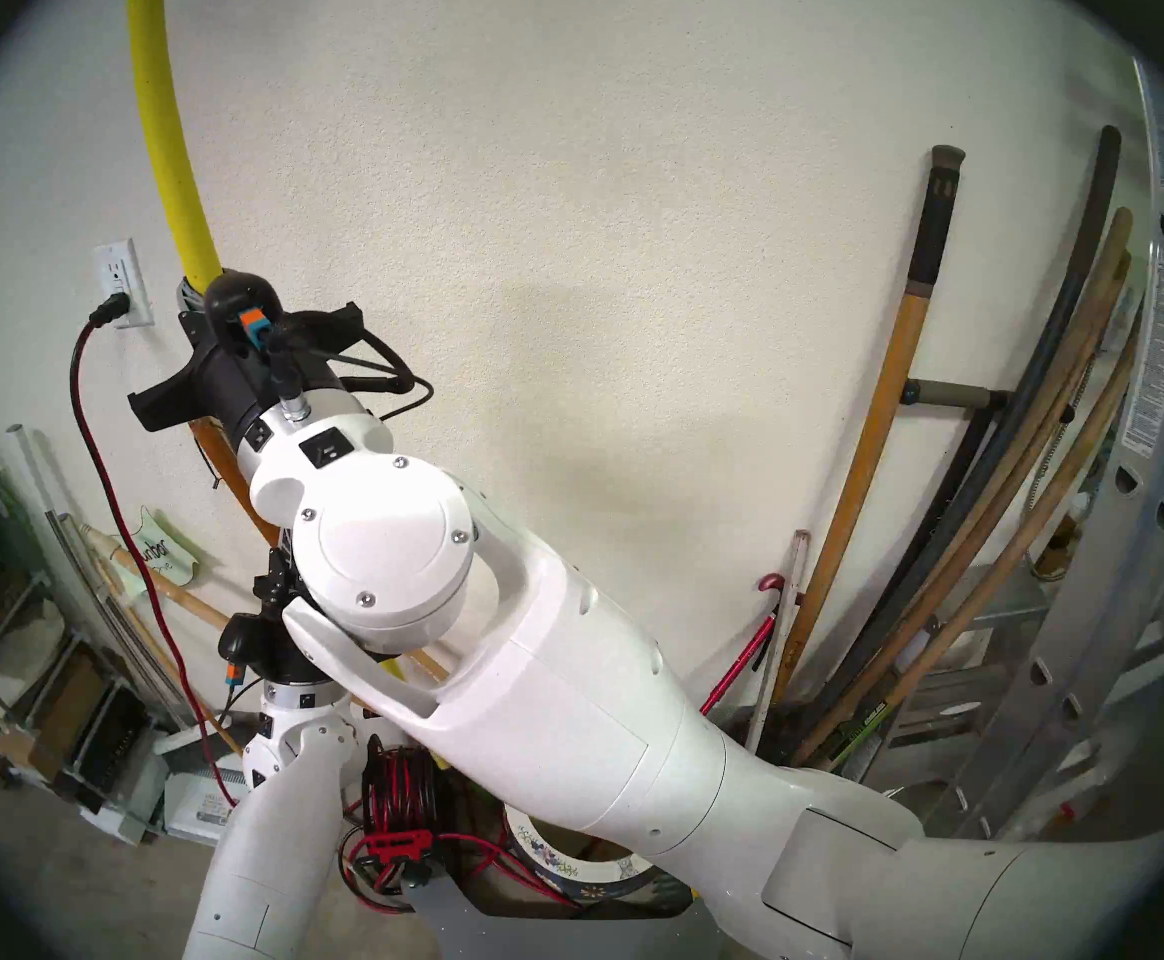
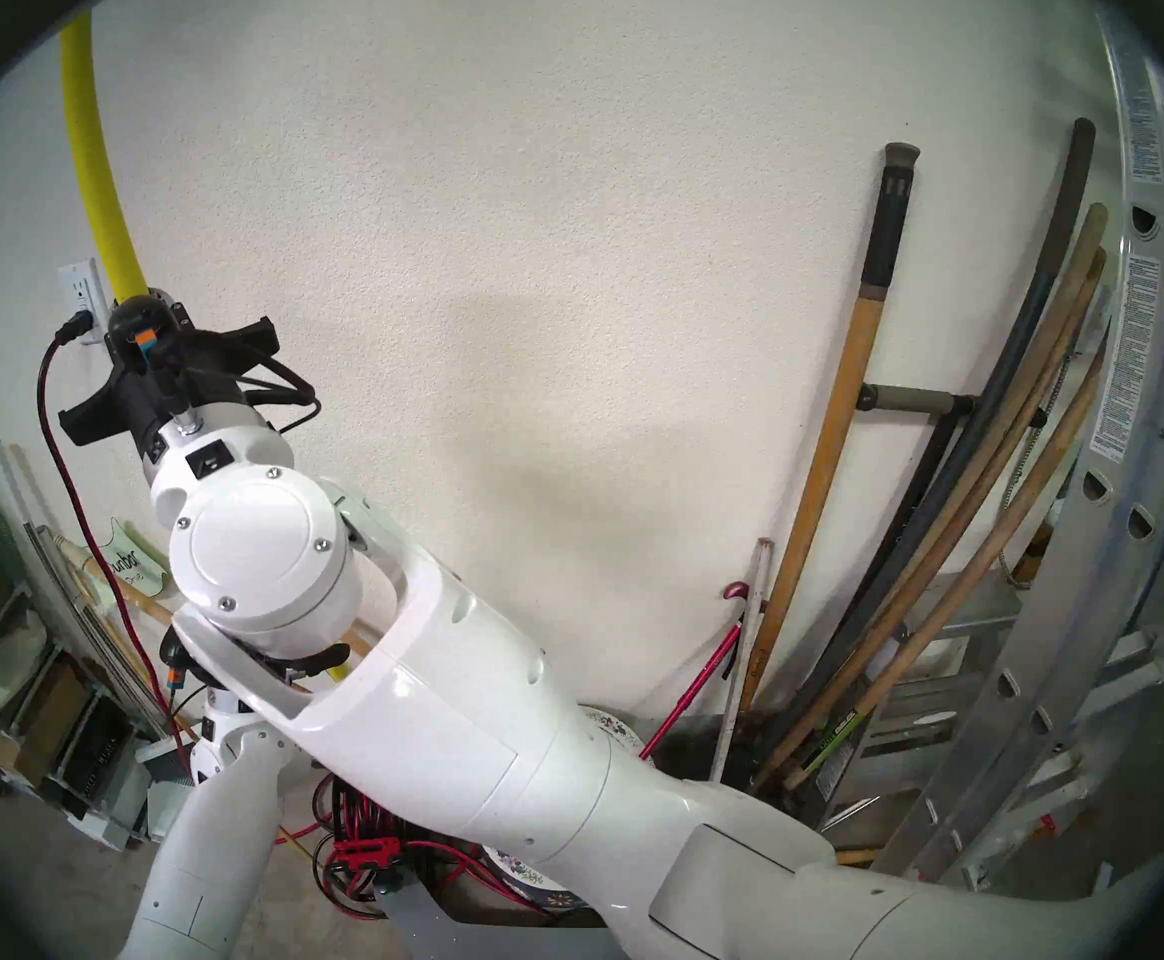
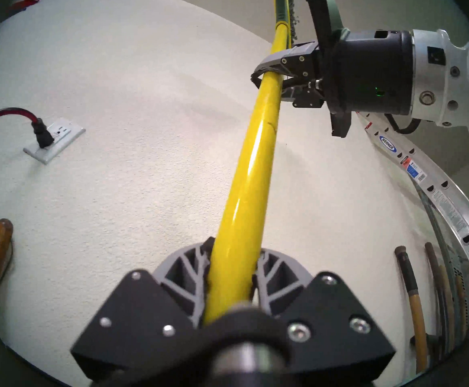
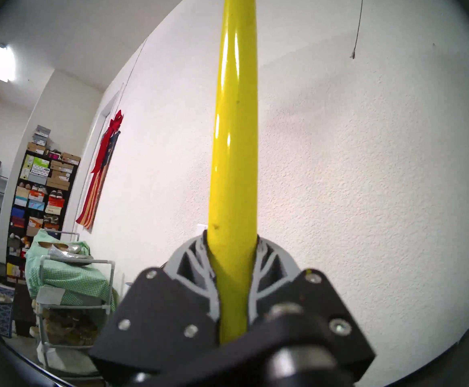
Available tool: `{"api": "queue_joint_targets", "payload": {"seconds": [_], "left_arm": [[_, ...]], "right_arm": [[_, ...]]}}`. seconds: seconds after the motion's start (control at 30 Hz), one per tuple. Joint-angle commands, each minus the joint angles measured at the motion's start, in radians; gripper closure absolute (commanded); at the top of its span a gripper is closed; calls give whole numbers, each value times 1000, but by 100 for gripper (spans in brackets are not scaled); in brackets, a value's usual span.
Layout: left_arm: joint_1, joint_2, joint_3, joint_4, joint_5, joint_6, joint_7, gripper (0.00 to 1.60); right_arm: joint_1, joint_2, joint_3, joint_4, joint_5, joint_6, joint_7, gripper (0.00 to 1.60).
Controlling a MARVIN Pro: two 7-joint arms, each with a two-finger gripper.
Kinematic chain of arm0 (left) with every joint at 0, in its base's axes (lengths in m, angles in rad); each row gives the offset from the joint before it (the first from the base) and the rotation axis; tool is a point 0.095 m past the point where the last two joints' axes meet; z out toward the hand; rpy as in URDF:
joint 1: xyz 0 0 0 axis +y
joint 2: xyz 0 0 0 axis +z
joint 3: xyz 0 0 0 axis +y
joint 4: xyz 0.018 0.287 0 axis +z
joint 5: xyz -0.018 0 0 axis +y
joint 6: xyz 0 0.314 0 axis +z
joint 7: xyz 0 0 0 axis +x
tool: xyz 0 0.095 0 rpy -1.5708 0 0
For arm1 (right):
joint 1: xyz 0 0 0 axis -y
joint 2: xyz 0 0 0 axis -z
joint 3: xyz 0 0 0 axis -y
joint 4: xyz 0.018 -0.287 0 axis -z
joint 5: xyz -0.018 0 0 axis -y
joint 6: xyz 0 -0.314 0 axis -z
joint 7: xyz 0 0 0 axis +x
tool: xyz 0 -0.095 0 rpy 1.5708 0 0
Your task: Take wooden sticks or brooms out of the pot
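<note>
The broom's yellow pole (image 1: 170,141) rises steeply along the wall at the upper left. My right gripper (image 1: 194,299) is shut on the pole, seen close in the right wrist view (image 4: 232,255). My left gripper (image 3: 232,269) is shut on the same pole lower down; in the head views my right arm mostly hides it. The left wrist view shows the right gripper (image 3: 268,76) further along the pole, near the yellow-and-green broom head (image 3: 282,6) with dark bristles. The pot (image 1: 565,865), with its flowered white rim, sits low behind my right arm. The pole's lower end is hidden.
A red-and-black cable reel (image 1: 399,785) stands left of the pot. A red cane (image 1: 745,654), an orange-tan pole (image 1: 891,383), several wooden handles (image 1: 1050,453) and an aluminium ladder (image 1: 1154,453) lean at the right. A wall outlet (image 1: 121,283) and shelves (image 1: 4,626) are on the left.
</note>
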Motion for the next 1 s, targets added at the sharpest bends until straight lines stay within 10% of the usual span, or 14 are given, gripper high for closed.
{"api": "queue_joint_targets", "payload": {"seconds": [0.0,0.97], "left_arm": [[18,16,-28,-107,-31,20,13,160],[133,-93,-31,-56,-35,252,285,160]], "right_arm": [[-67,66,-5,29,8,27,-51,160],[-168,242,-85,-32,40,28,-196,160]]}}
